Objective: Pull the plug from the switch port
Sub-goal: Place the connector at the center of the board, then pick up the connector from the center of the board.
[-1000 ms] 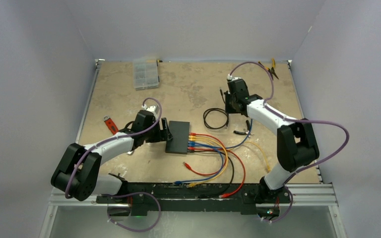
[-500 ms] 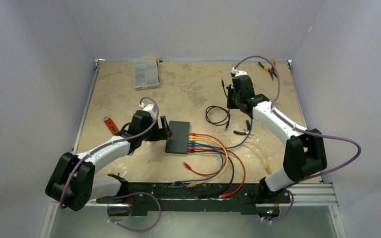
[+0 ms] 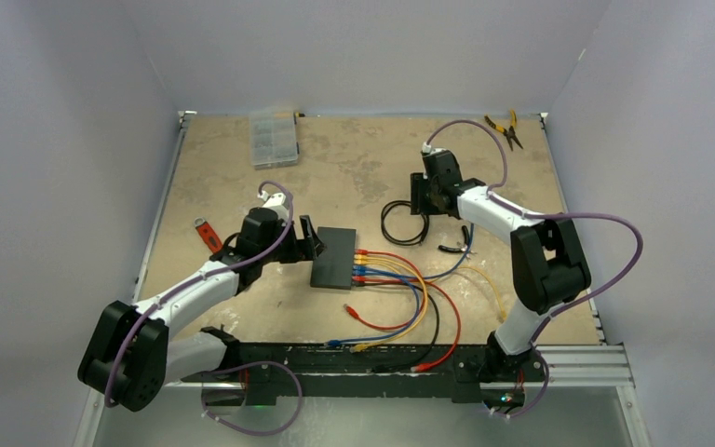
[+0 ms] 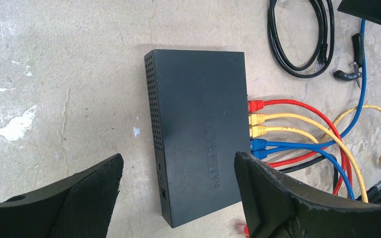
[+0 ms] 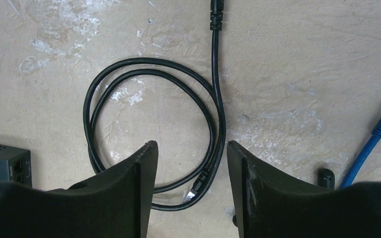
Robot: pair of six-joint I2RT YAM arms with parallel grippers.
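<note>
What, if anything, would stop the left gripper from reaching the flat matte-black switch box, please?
Likely nothing, so yes: the open left gripper hangs just above the switch, nothing between them.

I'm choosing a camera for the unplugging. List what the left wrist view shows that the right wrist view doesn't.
Left wrist only: red, yellow and blue plugs seated in the switch. Right wrist only: the whole coil of the black cable. Both: part of the switch, part of that coil, a blue cable.
</note>
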